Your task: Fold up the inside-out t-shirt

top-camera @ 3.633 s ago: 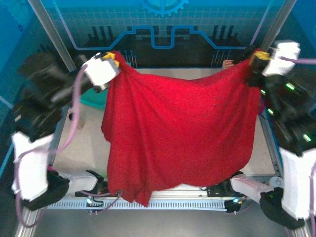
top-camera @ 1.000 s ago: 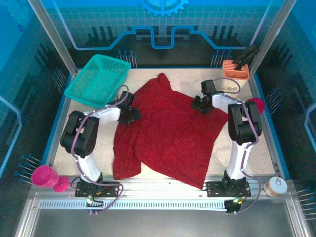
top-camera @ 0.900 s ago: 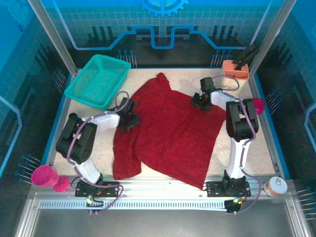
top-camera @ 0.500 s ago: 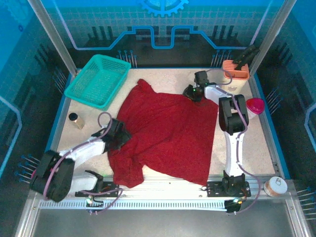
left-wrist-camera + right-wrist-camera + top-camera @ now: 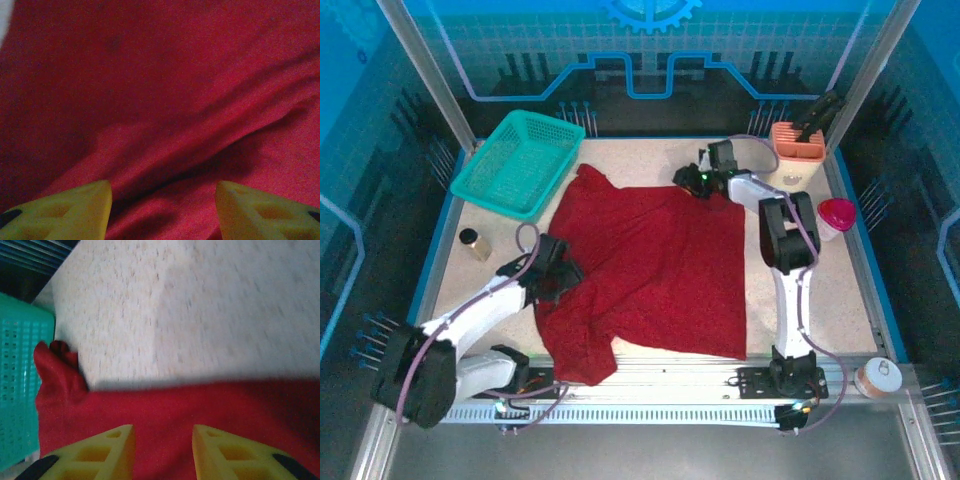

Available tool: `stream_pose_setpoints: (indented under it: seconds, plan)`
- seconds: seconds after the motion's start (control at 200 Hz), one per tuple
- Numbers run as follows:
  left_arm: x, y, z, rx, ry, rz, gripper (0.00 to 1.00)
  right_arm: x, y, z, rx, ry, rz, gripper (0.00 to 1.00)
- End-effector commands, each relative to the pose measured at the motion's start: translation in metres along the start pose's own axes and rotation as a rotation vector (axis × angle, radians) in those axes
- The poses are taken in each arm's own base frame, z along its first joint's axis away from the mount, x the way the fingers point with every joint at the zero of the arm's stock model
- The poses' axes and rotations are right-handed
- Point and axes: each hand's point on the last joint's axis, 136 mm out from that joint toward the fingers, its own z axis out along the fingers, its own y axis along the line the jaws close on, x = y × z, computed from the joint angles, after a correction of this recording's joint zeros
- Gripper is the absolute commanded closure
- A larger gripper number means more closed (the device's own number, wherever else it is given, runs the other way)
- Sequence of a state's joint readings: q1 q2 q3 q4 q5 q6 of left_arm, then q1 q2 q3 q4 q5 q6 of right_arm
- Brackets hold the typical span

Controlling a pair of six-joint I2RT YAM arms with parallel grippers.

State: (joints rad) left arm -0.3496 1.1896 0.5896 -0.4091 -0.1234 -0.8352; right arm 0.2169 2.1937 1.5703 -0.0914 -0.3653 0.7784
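On speckled beige table [image 5: 820, 270], blue-walled enclosure [image 5: 740, 40]: red t-shirt [image 5: 660, 260] spread out; left claw [image 5: 162, 194] gaping over it; right claw [image 5: 163, 440] part-open, grip unclear.

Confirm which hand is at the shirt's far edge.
The right hand, at the t-shirt's far edge, right of the middle. The left hand sits on its left side, closer to the arm bases.

Speckled beige table [image 5: 820, 290] with a dark red t-shirt [image 5: 660, 265] spread over the middle, rumpled along its left edge; teal basket [image 5: 520, 162] just beside the shirt's far-left corner; small brown bottle [image 5: 472, 241] well left of the shirt; orange holder [image 5: 794, 142] beyond its far-right corner; pink-topped cup [image 5: 835, 215] off to its right.
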Motion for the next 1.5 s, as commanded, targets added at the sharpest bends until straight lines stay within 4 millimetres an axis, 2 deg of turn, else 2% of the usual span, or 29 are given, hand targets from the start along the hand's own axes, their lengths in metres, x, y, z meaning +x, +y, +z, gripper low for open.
stream_pose_setpoints:
  seconds: [0.0,0.085,0.16,0.19,0.27,0.32,0.355,0.41,0.47,0.555,0.635,0.756,0.786,0.871,0.916,1.041,1.116,1.181,1.191,1.231,1.281,1.316,1.401,1.446,1.496]
  plan:
    - [-0.015,-0.029,0.004,0.039,-0.032,0.134,0.42,0.030,0.000,-0.057,0.069,-0.047,0.025,0.61]
    - [-0.020,-0.034,0.015,0.010,-0.020,0.138,0.41,0.067,-0.026,-0.071,0.125,-0.023,0.061,0.60]
    - [-0.018,-0.036,0.030,-0.016,0.023,0.127,0.41,0.102,-0.042,-0.071,0.112,0.048,0.121,0.60]
    - [-0.016,-0.036,0.036,-0.025,0.045,0.121,0.41,0.121,-0.051,-0.074,0.121,0.074,0.161,0.60]
    - [-0.009,-0.036,0.053,-0.048,0.097,0.103,0.41,0.171,-0.090,-0.096,0.275,0.104,0.270,0.57]
    - [-0.002,-0.037,0.064,-0.045,0.132,0.090,0.41,0.187,-0.104,-0.110,0.370,0.109,0.273,0.53]
    - [0.004,-0.037,0.071,-0.040,0.159,0.075,0.42,0.192,-0.112,-0.117,0.417,0.111,0.273,0.51]
    - [0.010,-0.036,0.079,-0.059,0.183,0.051,0.43,0.190,-0.127,-0.124,0.476,0.107,0.284,0.51]
    - [0.016,-0.033,0.083,-0.087,0.190,0.039,0.43,0.188,-0.141,-0.125,0.466,0.122,0.370,0.58]
    - [0.022,-0.030,0.084,-0.106,0.201,0.004,0.43,0.173,-0.139,-0.112,0.279,0.121,0.451,0.63]
    - [0.029,-0.035,0.082,-0.110,0.218,0.011,0.43,0.160,-0.136,-0.107,0.251,0.134,0.439,0.62]
    - [0.041,-0.041,0.081,-0.128,0.255,0.035,0.41,0.147,-0.137,-0.113,0.341,0.149,0.402,0.60]
    - [0.045,-0.039,0.083,-0.127,0.266,0.018,0.41,0.135,-0.133,-0.116,0.359,0.131,0.381,0.60]
    - [0.062,-0.031,0.095,-0.121,0.310,-0.057,0.40,0.130,-0.145,-0.128,0.493,0.128,0.323,0.59]
    - [0.070,-0.027,0.100,-0.124,0.336,-0.086,0.41,0.127,-0.146,-0.131,0.508,0.132,0.290,0.59]
    - [0.074,-0.013,0.101,-0.195,0.325,-0.163,0.41,0.120,-0.168,-0.152,0.639,0.165,0.233,0.59]
    - [0.078,-0.026,0.100,-0.122,0.333,-0.206,0.39,0.110,-0.190,-0.168,0.746,0.145,0.179,0.59]
    - [0.085,-0.053,0.098,0.020,0.379,-0.239,0.38,0.097,-0.203,-0.176,0.811,0.099,0.113,0.58]
    - [0.086,-0.056,0.097,0.033,0.383,-0.240,0.36,0.094,-0.205,-0.177,0.816,0.090,0.102,0.58]
    - [0.085,-0.069,0.091,0.068,0.379,-0.229,0.33,0.092,-0.205,-0.173,0.778,0.085,0.119,0.57]
    - [0.079,-0.082,0.082,0.096,0.357,-0.199,0.32,0.086,-0.195,-0.164,0.703,0.089,0.106,0.56]
    - [0.071,-0.082,0.074,0.087,0.329,-0.181,0.31,0.084,-0.187,-0.162,0.688,0.097,0.091,0.56]
    - [0.040,-0.069,0.052,0.023,0.179,-0.129,0.26,0.077,-0.165,-0.166,0.684,0.087,-0.001,0.53]
    - [0.022,-0.060,0.040,-0.005,0.095,-0.113,0.24,0.070,-0.159,-0.176,0.729,0.061,-0.053,0.52]
    - [0.011,-0.056,0.031,0.016,0.064,-0.114,0.22,0.061,-0.153,-0.187,0.779,0.022,-0.133,0.49]
